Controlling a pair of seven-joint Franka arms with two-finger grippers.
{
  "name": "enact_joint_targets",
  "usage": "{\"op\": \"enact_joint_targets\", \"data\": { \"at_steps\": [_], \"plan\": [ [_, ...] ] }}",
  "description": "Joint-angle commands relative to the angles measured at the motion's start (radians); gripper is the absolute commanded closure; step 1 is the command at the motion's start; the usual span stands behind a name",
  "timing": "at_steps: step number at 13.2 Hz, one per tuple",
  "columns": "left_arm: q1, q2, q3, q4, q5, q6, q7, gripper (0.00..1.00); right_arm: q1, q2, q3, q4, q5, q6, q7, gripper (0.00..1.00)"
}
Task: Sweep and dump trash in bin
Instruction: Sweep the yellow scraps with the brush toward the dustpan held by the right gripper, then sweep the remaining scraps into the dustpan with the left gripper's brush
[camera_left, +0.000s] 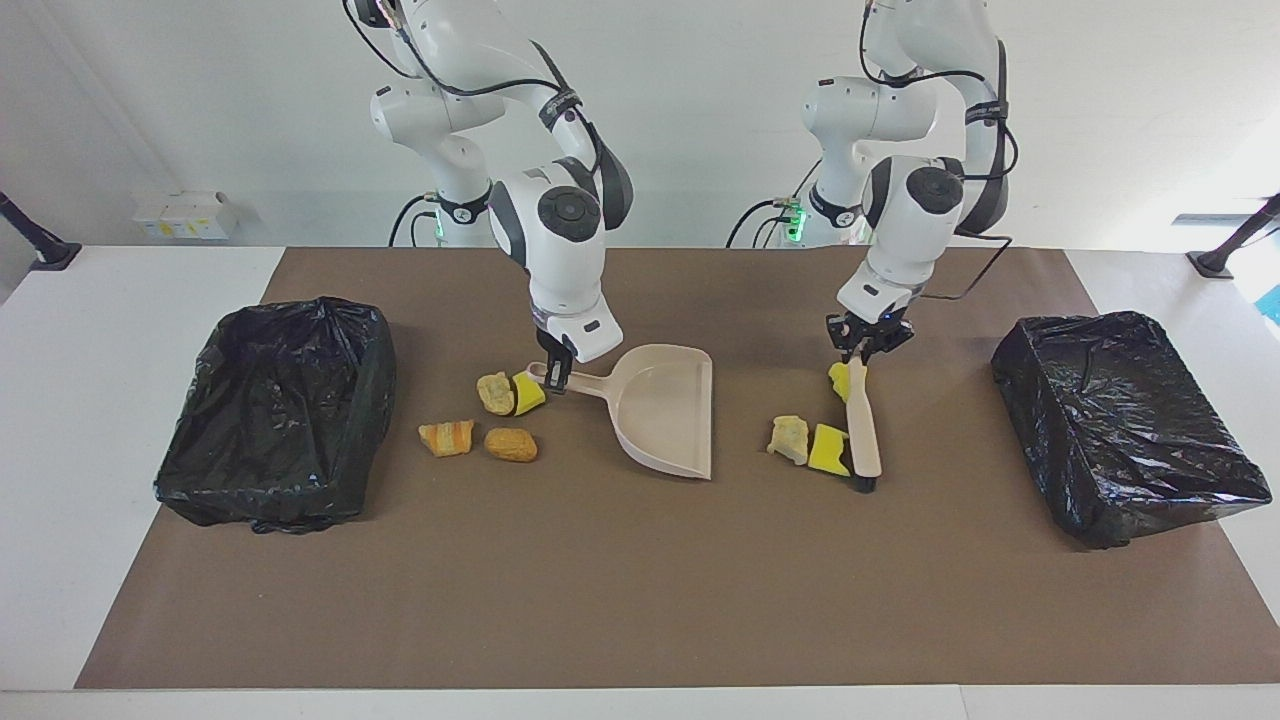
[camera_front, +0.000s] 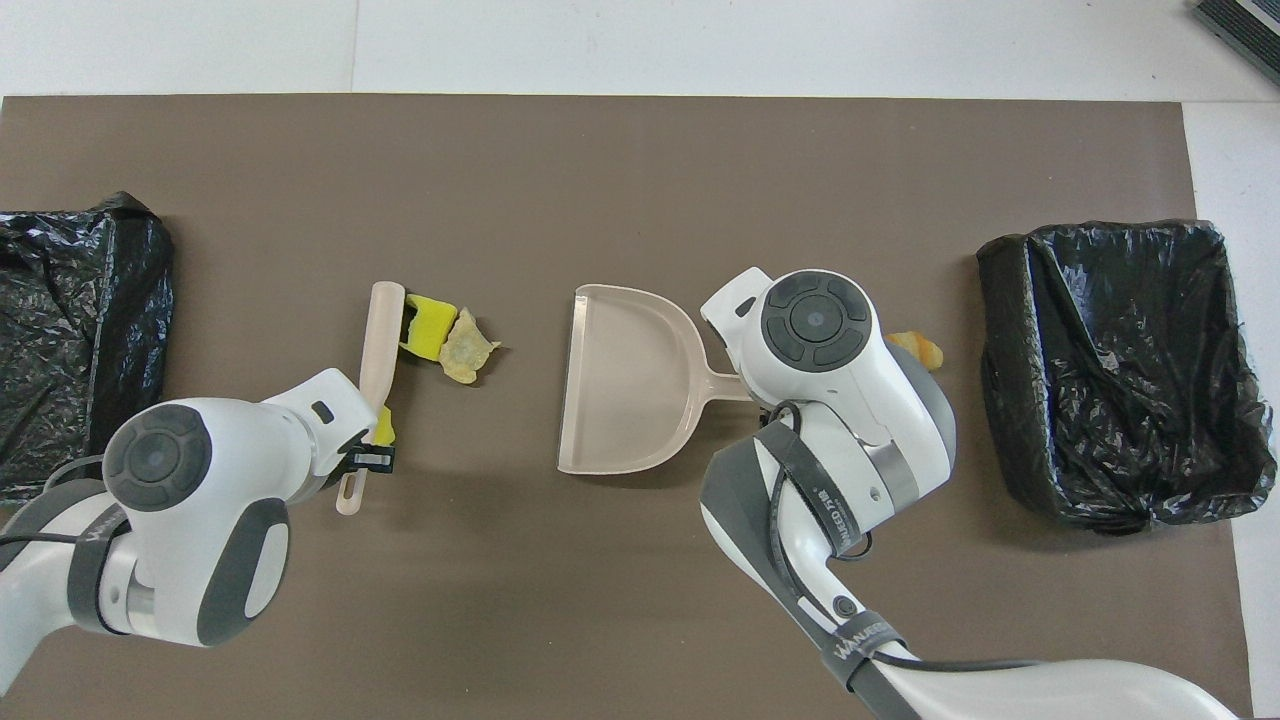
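My left gripper (camera_left: 862, 352) is shut on the handle of the beige brush (camera_left: 864, 428), whose bristles rest on the mat. A yellow sponge chunk (camera_left: 826, 450) of the trash lies against the bristles, touching a pale lump (camera_left: 788, 438). Another yellow chunk (camera_left: 838, 380) sits by the handle. My right gripper (camera_left: 556, 372) is shut on the handle of the beige dustpan (camera_left: 665, 410), whose open mouth faces the brush. More trash lies beside the dustpan's handle: a tan lump (camera_left: 494, 392) with a yellow chunk (camera_left: 529, 392), and two orange lumps (camera_left: 446, 437) (camera_left: 511, 445).
A bin lined with black plastic (camera_left: 270, 470) stands at the right arm's end of the brown mat, and a second one (camera_left: 1120, 470) at the left arm's end. In the overhead view the right arm's wrist (camera_front: 815, 330) covers most of the trash by the dustpan's handle.
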Motion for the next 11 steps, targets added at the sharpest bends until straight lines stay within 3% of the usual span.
{"op": "enact_joint_targets", "data": {
  "at_steps": [1, 4, 6, 9, 11],
  "plan": [
    [-0.101, 0.023, 0.011, 0.024, -0.016, -0.016, 0.009, 1.0, 0.02, 0.007, 0.004, -0.012, -0.028, 0.037, 0.07, 1.0],
    [-0.209, 0.091, 0.007, 0.06, -0.048, -0.016, 0.007, 1.0, 0.036, 0.02, 0.004, -0.011, -0.044, 0.04, 0.111, 1.0],
    [-0.287, 0.092, 0.005, 0.076, -0.126, -0.021, 0.016, 1.0, 0.036, 0.02, 0.005, -0.011, -0.044, 0.04, 0.111, 1.0],
    [-0.385, 0.075, 0.003, 0.084, -0.322, -0.024, 0.019, 1.0, 0.036, 0.02, 0.005, -0.011, -0.044, 0.04, 0.112, 1.0],
    [-0.373, 0.016, 0.01, 0.105, -0.337, -0.138, -0.019, 1.0, 0.036, 0.02, 0.005, -0.011, -0.044, 0.04, 0.112, 1.0]
  ]
}}
